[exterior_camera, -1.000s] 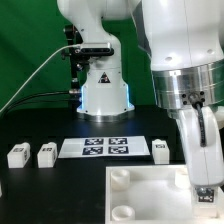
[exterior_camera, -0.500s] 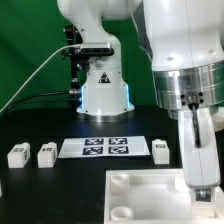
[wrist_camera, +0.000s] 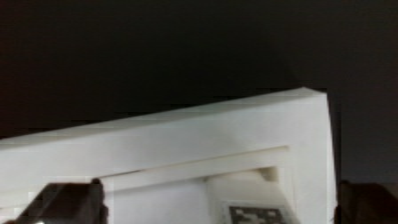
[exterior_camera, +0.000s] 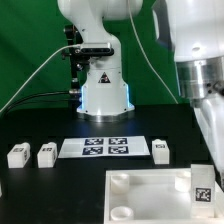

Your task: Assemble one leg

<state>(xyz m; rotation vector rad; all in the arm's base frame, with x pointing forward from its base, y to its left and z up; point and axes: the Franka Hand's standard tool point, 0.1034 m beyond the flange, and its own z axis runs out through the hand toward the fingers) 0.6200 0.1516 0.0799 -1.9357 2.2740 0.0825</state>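
Presently the black surface (exterior_camera: 40,185) carries all the parts. Largest is the white square panel (exterior_camera: 150,196), lying flat at about 5 o'clock in the exterior view, with round sockets at its corners. At about 12 o'clock from the panel lies the marker board (exterior_camera: 106,147), flat, four tags in two rows. Arm wrist fills the 2 to 4 o'clock edge of the exterior view, above the panel.

One leg (exterior_camera: 202,184) stands upright at the panel's corner at 3 o'clock, tag facing the camera, directly under the arm. The gripper (wrist_camera: 205,207) is seen only in the wrist view: two dark fingers show against the white panel edge, a tag just visible between. The gripper is apart, not clamped on the leg.

Three more legs rest on the surface: one (exterior_camera: 161,151) just beside the marker board at 3 o'clock, two (exterior_camera: 47,154) (exterior_camera: 18,155) close together at 9 o'clock of it.
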